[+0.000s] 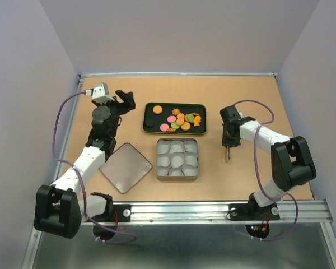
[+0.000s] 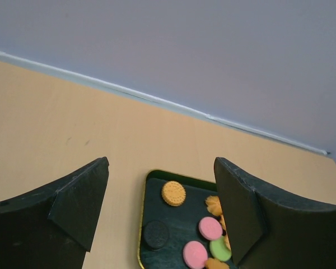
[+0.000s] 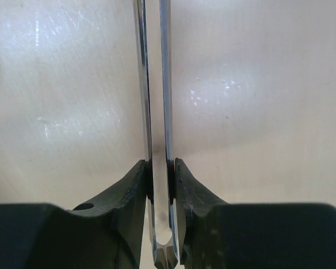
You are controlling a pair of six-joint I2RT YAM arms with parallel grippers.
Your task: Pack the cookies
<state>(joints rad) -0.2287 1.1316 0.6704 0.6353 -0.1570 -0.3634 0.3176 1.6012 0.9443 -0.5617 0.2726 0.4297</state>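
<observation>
1. Many cookies (image 1: pixel 179 119) are spread in the dark tray (image 1: pixel 197 109).
2. Metal tweezers (image 1: pixel 228 154) are clenched by the right gripper (image 1: pixel 229 138).
3. The left gripper (image 1: pixel 126 98) is seen released, left of the tray.

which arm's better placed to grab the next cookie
Right, probably: the right end effector is shut on the tweezers beside the tray of cookies. The left end effector hangs open and empty by the tray's other end.
</observation>
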